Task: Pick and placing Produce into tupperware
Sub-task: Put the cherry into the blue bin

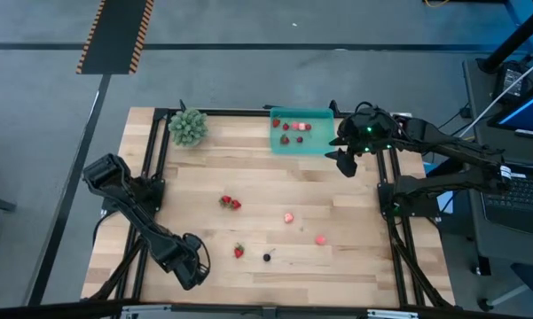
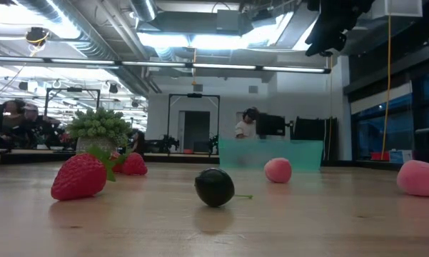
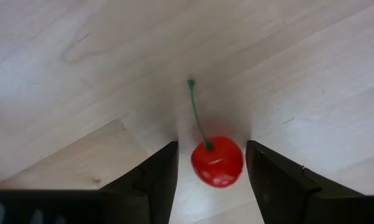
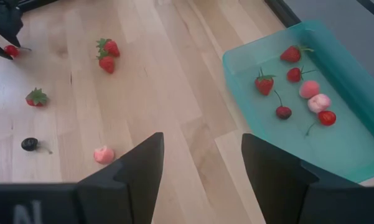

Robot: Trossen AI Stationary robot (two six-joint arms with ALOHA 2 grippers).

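We are mid-task: the teal tupperware [image 1: 301,142] sits at the far edge of the bench, toward its right corner, and already holds several fruit pieces, while more produce lies loose across the middle and near part of the bench.

The step in hand is a pick. The left end effector [image 3: 211,180] is down near the bench's near-left corner, its fingers apart on either side of a red cherry [image 3: 216,163] and not yet clamped on it. The cherry rests on the wood with its green stem lying flat, pointing away from the end effector, so its long axis runs roughly along the gap between the fingers. We judge the next move is to close gently on the round body, clear of the stem, then lift and carry it to the tupperware.

The right end effector [image 1: 344,159] hovers just beside the tupperware, fingers apart and empty.
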